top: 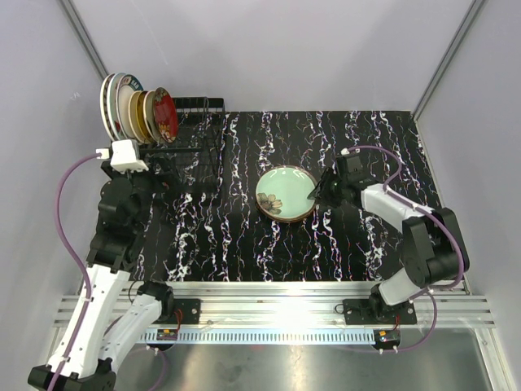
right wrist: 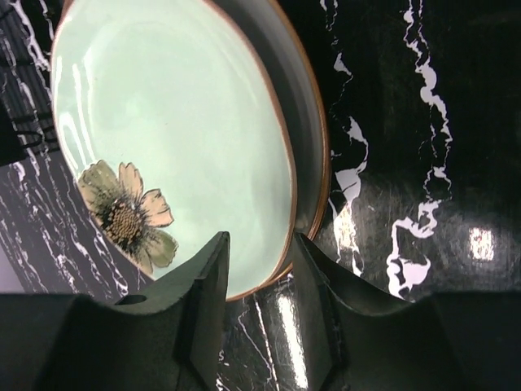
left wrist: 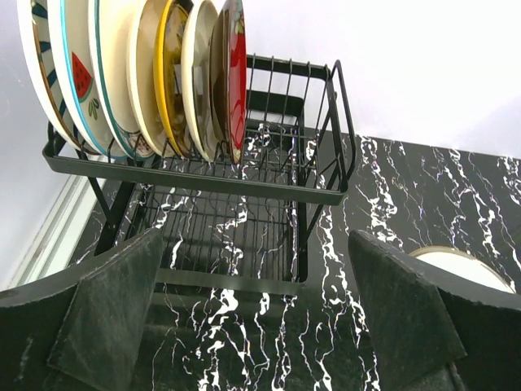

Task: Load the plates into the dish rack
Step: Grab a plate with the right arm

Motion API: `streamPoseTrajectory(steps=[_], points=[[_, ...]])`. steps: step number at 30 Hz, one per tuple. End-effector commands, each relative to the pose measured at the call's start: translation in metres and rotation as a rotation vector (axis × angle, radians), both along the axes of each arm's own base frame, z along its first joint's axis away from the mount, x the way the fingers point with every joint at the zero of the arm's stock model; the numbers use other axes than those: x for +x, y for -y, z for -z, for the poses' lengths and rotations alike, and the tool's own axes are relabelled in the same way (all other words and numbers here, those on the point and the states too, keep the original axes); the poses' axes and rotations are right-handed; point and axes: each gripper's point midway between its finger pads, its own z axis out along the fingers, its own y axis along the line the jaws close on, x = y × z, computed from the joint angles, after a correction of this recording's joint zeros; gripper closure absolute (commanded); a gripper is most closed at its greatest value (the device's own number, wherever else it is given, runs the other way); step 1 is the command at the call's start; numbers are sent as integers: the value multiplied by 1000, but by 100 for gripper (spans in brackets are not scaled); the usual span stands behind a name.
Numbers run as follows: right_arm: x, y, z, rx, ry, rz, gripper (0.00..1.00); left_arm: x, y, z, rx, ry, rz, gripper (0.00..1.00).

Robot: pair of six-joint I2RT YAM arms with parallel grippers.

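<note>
A pale green plate (top: 283,189) with a painted flower and a brown rim lies mid-table; it fills the right wrist view (right wrist: 179,114). My right gripper (top: 316,193) is at its right edge. In the right wrist view the gripper (right wrist: 260,242) has narrowly spaced jaws part open around the rim, one finger over the face and one outside. The black wire dish rack (top: 199,134) stands far left with several plates (top: 138,112) upright in it, a red one nearest. My left gripper (top: 165,165) is open and empty just in front of the rack (left wrist: 203,181) and its plates (left wrist: 163,73).
The black marbled mat (top: 244,244) covers the table between white walls. A grey band with a second brown edge (right wrist: 313,147) runs beside the green plate; I cannot tell whether it is a reflection or something beneath. The rack's right half (left wrist: 285,106) holds no plates.
</note>
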Motion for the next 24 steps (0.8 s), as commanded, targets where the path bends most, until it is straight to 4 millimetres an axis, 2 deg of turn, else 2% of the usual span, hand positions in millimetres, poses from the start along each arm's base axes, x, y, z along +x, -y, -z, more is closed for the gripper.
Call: streamPoseTrajectory(steps=[1,11,19,23,24], points=[[20,4,-5,-27,29,32,56,-2,-5,-27,-17,94,-36,1],[28,1,14,-4,1,40,57,-2,0,-26,-12,88,-11,1],[36,-6,19,55,1,47,58,-2,0,-26,-6,83,-11,1],[31,-10,25,103,-3,57,57,-1,1,-24,-6,76,-5,1],[36,-13,22,125,32,56,57,0,2,-23,-6,76,-3,1]])
